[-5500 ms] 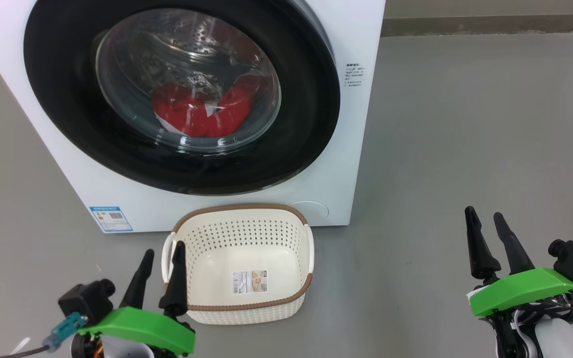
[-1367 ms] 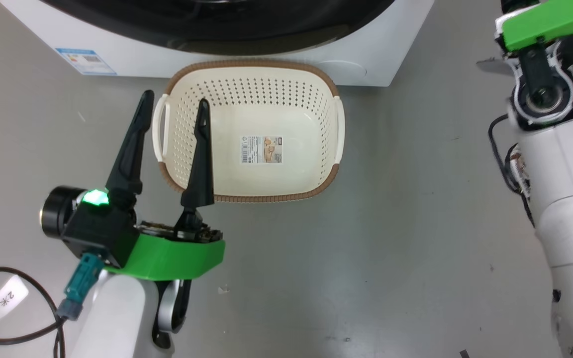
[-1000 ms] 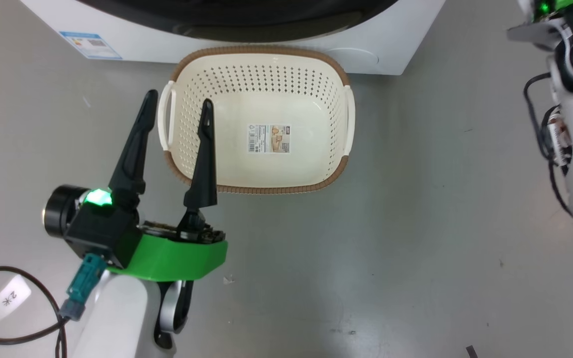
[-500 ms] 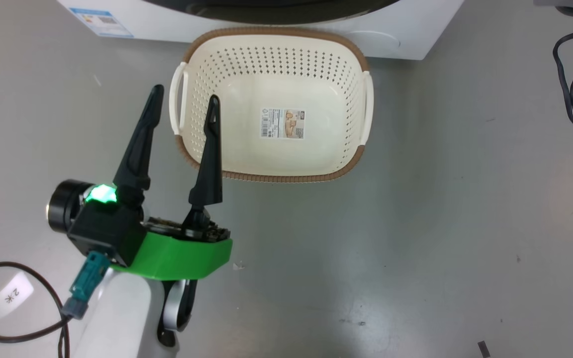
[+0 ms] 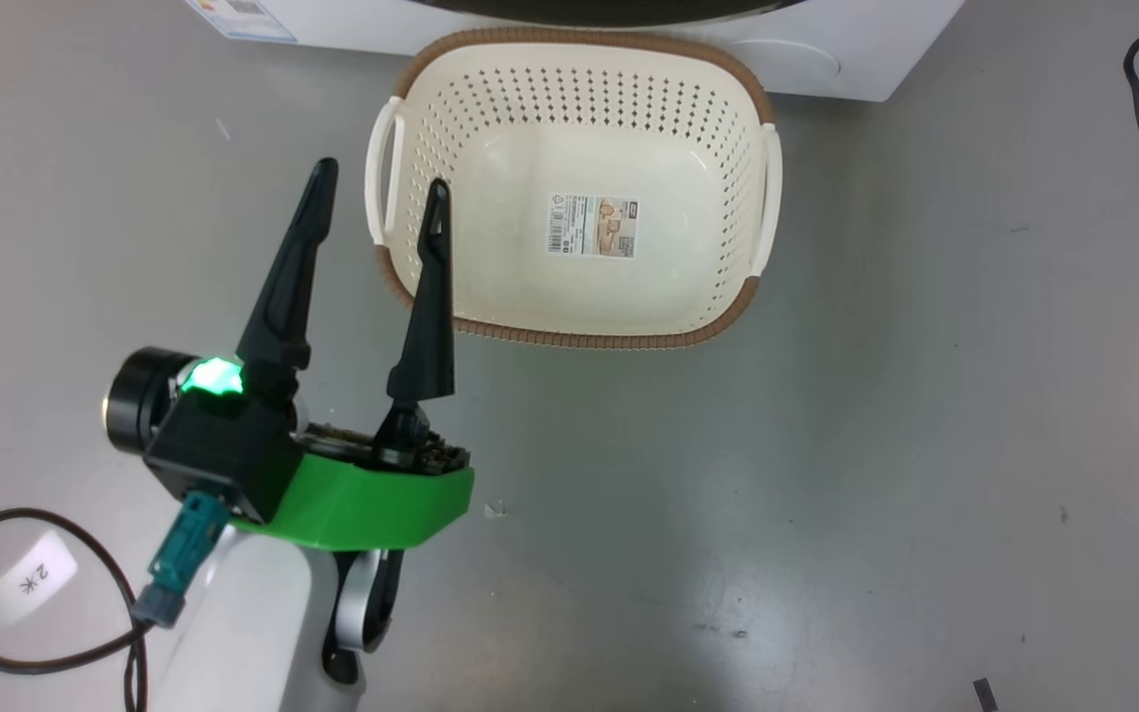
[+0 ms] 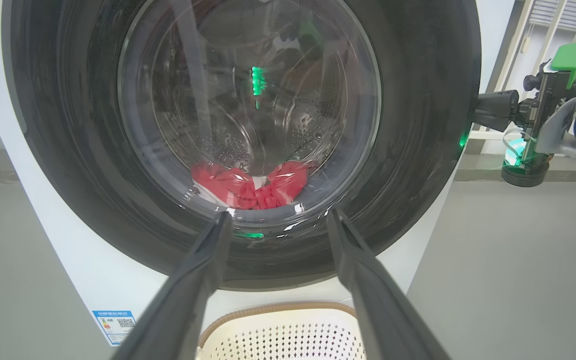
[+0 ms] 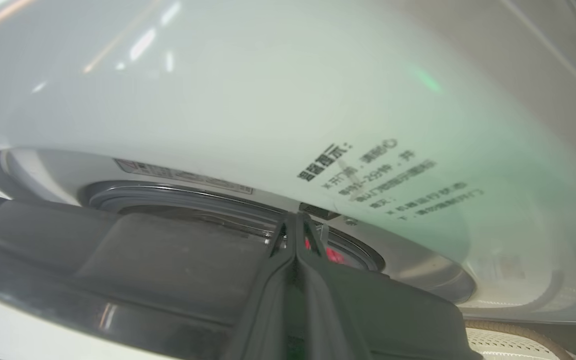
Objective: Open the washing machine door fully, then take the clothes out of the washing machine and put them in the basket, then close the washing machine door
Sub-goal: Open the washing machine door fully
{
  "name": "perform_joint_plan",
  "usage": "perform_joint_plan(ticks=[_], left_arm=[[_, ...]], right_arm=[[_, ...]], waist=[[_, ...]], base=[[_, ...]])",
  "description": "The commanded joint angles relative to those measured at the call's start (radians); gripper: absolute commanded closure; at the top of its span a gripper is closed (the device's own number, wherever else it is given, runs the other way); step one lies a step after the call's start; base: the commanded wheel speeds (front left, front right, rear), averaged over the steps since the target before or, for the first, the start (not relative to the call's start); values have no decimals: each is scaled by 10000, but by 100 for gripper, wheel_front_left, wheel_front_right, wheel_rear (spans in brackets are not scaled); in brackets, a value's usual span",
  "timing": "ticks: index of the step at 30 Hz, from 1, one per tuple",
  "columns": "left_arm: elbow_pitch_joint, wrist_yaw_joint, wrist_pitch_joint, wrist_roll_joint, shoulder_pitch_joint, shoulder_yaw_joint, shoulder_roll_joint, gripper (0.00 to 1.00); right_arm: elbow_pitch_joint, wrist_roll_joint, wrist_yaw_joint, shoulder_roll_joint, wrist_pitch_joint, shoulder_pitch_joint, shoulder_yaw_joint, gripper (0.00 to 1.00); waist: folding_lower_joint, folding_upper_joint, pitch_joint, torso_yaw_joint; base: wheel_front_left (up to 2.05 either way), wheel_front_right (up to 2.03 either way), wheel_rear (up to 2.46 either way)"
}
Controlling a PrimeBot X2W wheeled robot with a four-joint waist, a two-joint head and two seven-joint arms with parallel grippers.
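Right wrist view: my right gripper (image 7: 295, 220), closed tight, sits at the edge of the round glossy black door (image 7: 118, 260), seemingly barely ajar. Red fabric clothes (image 6: 253, 185) lie behind it, ahead of my wide-spread left gripper (image 6: 279, 214); cream perforated basket (image 5: 579, 339) below it empty; unloading not begun

a smooth, dull grey floor (image 5: 827, 445) with faint scuffs and a soft sheen carries a big white boxy washing machine (image 5: 876, 40), standing on it at the far side. a small cream-white perforated plastic basket (image 5: 569, 338) with a brown woven-look rim sits upright on the floor just before the machine's base; whether they touch cannot be told. a tiny white scrap (image 5: 493, 510) and a small dark fleck (image 5: 983, 694) lie nearer, well apart.
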Motion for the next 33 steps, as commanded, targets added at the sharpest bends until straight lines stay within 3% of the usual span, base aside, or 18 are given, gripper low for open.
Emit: perform_joint_plan(ticks=[1,14,33], left_arm=[[-221,54,-78,-30,-80,235,191,0],[-151,96,-78,-85,-51,159,191,0],[-99,110,-78,-148,-3,207,191,0]], right_arm=[[-256,93,-6,216,159,-179,152,100],[-781,946,-6,102,1605,228,109,100],[-1657,906,-6,-101,2291,1318,394,100]], waist=[[0,-1,29,35],[0,-1,-96,98],[0,-1,-571,72]], base=[[0,0,0],[0,0,0],[0,0,0]])
